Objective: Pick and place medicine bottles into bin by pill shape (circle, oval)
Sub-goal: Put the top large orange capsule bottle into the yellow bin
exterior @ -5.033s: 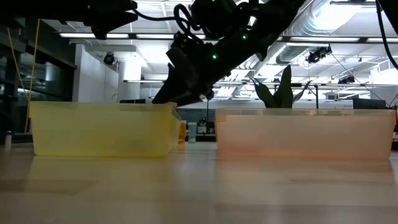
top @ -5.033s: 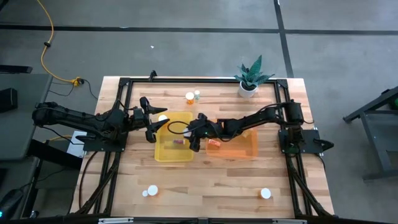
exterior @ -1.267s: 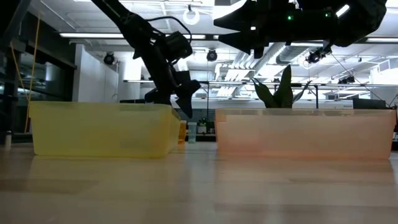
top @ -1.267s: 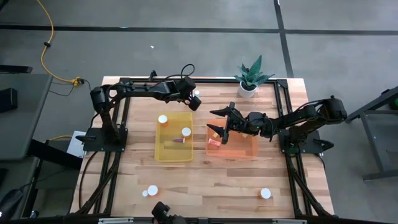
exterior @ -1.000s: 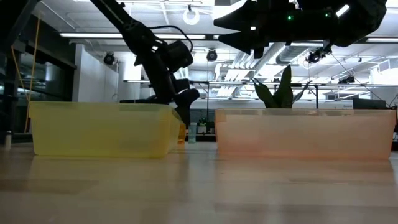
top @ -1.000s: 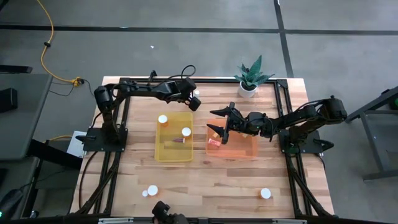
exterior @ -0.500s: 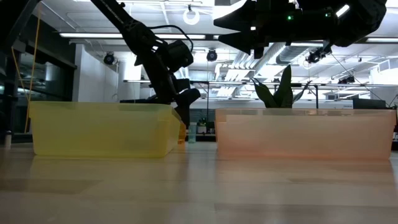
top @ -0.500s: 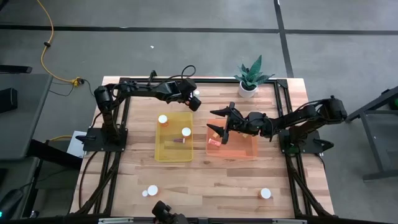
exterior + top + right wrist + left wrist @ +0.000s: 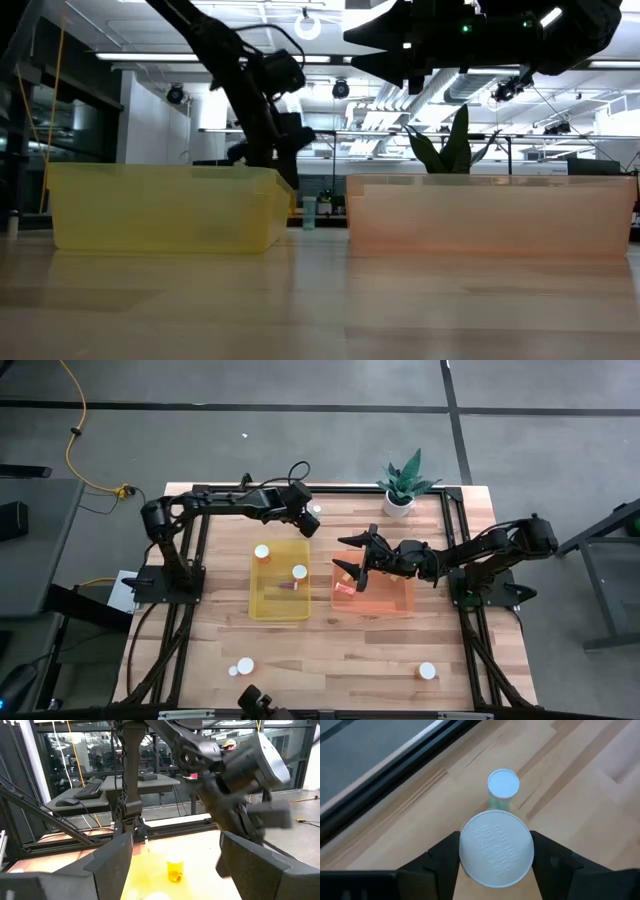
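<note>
My left gripper [image 9: 303, 520] reaches to the table's far side, where it stands over an amber bottle whose white cap [image 9: 496, 848] fills the gap between its fingers. A smaller clear bottle [image 9: 503, 785] stands just beyond it; its cap also shows in the high view [image 9: 314, 510]. My right gripper [image 9: 352, 556] is open and empty, above the left end of the orange bin [image 9: 400, 598]. The yellow bin [image 9: 272, 603] holds three bottles, and the orange bin holds one [image 9: 343, 589]. My left gripper has one finger [image 9: 445, 857] on each side of the amber bottle, right under its white cap [image 9: 470, 865]. It comes from above, pointing down. The cap hides the place of contact. The bottle stands upright on the table.
A potted plant [image 9: 400, 490] stands at the far right. Two bottles [image 9: 241, 668] stand near the front left edge and one [image 9: 428, 671] at the front right. In the low view, the yellow bin [image 9: 165, 205] and the orange bin [image 9: 490, 210] stand side by side.
My left gripper has tipped steeper and gone down over the amber bottle at the far edge, shifting toward the table's far side and right. My right arm has risen and drawn back toward the table's right.
</note>
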